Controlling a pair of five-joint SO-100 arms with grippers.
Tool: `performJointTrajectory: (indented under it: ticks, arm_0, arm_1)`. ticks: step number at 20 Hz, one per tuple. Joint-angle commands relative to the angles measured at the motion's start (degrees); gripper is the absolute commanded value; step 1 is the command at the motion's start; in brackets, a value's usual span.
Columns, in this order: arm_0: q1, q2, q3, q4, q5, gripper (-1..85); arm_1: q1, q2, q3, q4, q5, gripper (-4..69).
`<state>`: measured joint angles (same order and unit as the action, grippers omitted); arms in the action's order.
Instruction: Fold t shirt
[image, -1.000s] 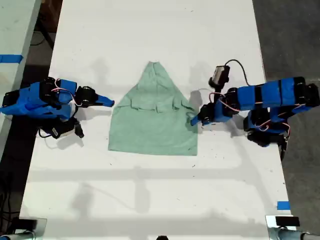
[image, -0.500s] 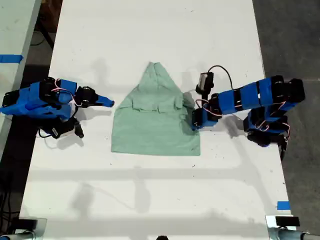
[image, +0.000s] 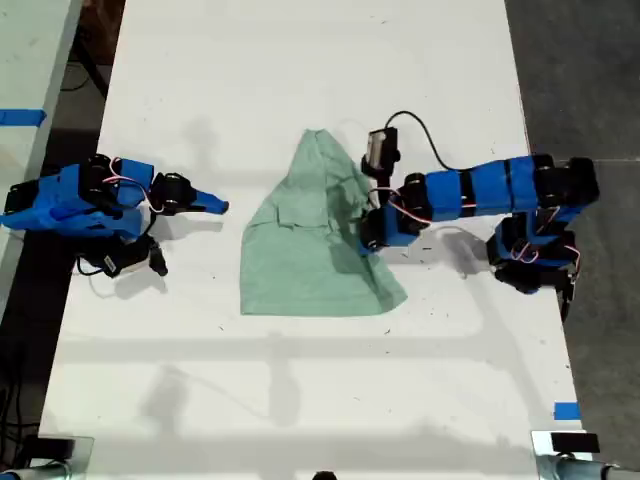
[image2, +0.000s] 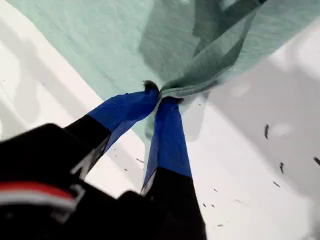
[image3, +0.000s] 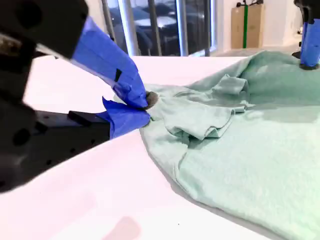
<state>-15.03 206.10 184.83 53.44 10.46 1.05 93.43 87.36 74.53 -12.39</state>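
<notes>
The pale mint t shirt (image: 300, 250) lies in the middle of the white table (image: 300, 400), narrow end toward the far side. My first gripper (image: 368, 240) is shut on the shirt's edge at the exterior view's right. It holds that edge lifted and drawn in over the cloth. The first wrist view shows the blue fingertips (image2: 161, 95) pinching a bunched fold of the t shirt (image2: 100, 40) above the table. My second gripper (image: 215, 205) rests low at the exterior view's left, shut on nothing, a little apart from the shirt. In its own view the gripper (image3: 145, 106) faces the t shirt (image3: 250, 150).
A blue tape mark (image: 566, 411) sits near the table's front corner at the exterior view's right. Another table with blue tape (image: 20, 117) stands at the exterior view's left. Dark floor borders the table on the exterior view's right.
My first gripper has moved toward the exterior view's left, pulling the shirt's edge over the cloth, so the shirt now looks narrower. The second arm has not moved.
</notes>
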Motion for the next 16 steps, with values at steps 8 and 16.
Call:
performJointTrajectory:
  ticks: [8,16]
  arm_0:
    - [-0.09,0.53,0.09,0.26,0.0,-0.1]
    - [-0.09,0.53,0.0,0.35,-0.09,-0.1]
  arm_1:
    - [0.18,-25.4,-31.99,4.92,-2.72,23.2]
    - [5.8,13.27,-0.79,15.38,-1.41,-1.5]
